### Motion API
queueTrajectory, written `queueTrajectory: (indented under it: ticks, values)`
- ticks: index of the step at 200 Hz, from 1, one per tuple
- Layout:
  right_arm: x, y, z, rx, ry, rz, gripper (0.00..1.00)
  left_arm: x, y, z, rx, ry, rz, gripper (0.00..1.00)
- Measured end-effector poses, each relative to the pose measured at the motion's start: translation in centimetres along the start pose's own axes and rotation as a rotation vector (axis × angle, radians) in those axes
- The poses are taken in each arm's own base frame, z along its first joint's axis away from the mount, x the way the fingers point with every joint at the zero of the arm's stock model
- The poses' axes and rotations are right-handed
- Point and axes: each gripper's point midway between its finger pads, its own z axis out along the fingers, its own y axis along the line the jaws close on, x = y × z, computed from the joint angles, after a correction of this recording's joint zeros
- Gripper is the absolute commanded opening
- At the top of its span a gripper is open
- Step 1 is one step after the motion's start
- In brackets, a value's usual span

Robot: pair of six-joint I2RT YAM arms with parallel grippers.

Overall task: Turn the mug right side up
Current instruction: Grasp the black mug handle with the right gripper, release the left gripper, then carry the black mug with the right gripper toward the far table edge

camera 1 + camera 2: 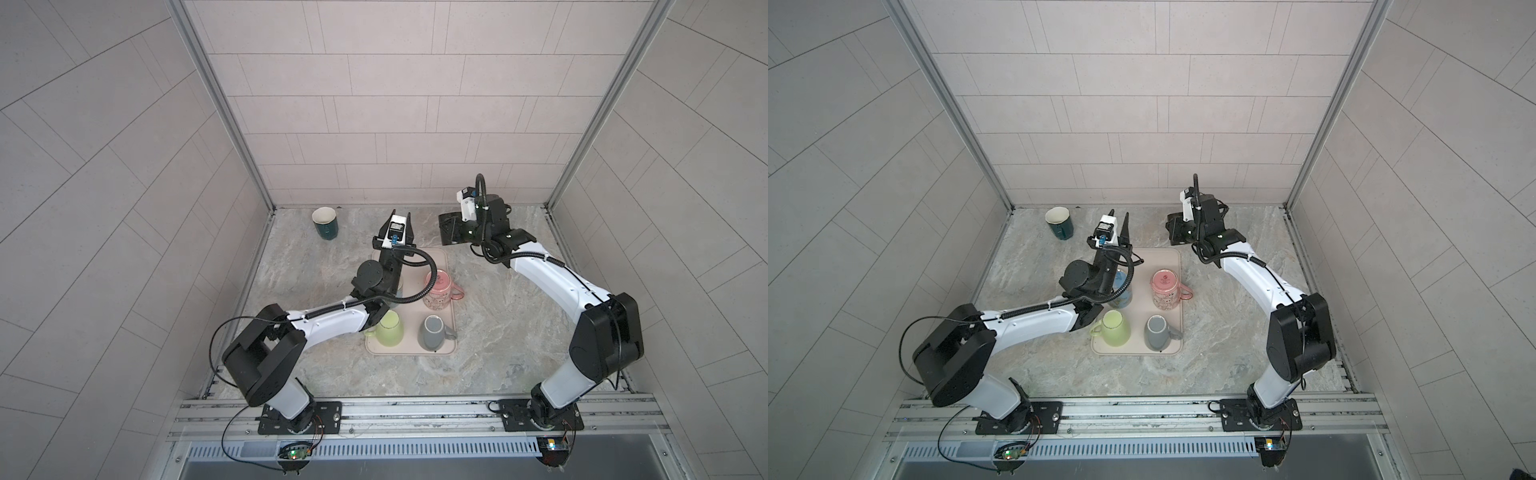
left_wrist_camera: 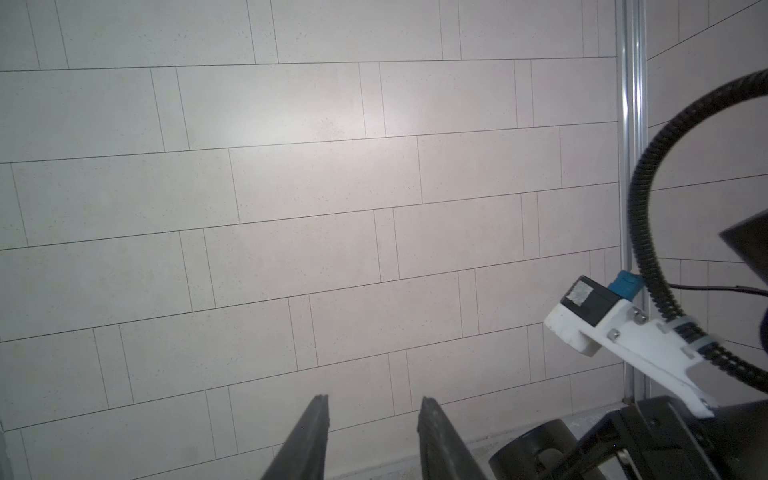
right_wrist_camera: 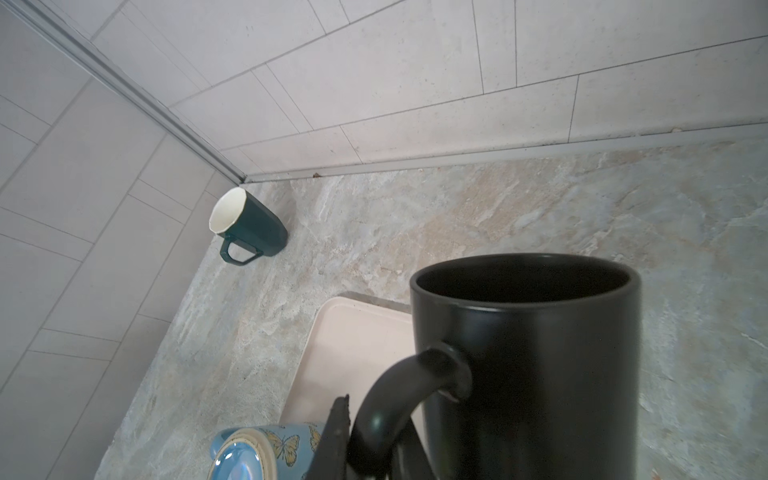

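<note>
My right gripper (image 3: 374,419) is shut on the handle of a black mug (image 3: 528,353), whose dark open mouth shows in the right wrist view. In both top views the black mug (image 1: 449,228) (image 1: 1177,228) hangs in the air beside the far right corner of the beige tray (image 1: 415,349). It looks tipped on its side there. My left gripper (image 2: 374,401) (image 1: 401,216) stands open with nothing between its fingers. It points up toward the back wall, over the tray's far left corner.
On the tray a pink mug (image 1: 439,289), a green mug (image 1: 390,328) and a grey mug (image 1: 432,332) stand upside down. A blue butterfly mug (image 3: 266,453) sits under my left arm. A dark green mug (image 1: 325,223) stands upright at the back left.
</note>
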Motion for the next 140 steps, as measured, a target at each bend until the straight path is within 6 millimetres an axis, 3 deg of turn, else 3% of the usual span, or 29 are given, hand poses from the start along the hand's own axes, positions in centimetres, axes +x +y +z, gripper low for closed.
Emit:
queueTrajectory:
  ticks: [53,108,140]
  values:
    - [0.1,-5.1,0.1,-0.058,-0.100,0.018,0.00,0.2,2.3,0.4,-0.059,0.043,-0.009,0.39]
    - [-1.5,-4.7,0.5,-0.250,-0.241,-0.030,0.00,-1.1,7.7,1.1,-0.094,0.117,-0.106,0.39]
    - [-1.7,-5.9,0.9,-0.314,-0.281,-0.027,0.00,-1.0,9.9,1.1,-0.063,0.166,-0.177,0.39]
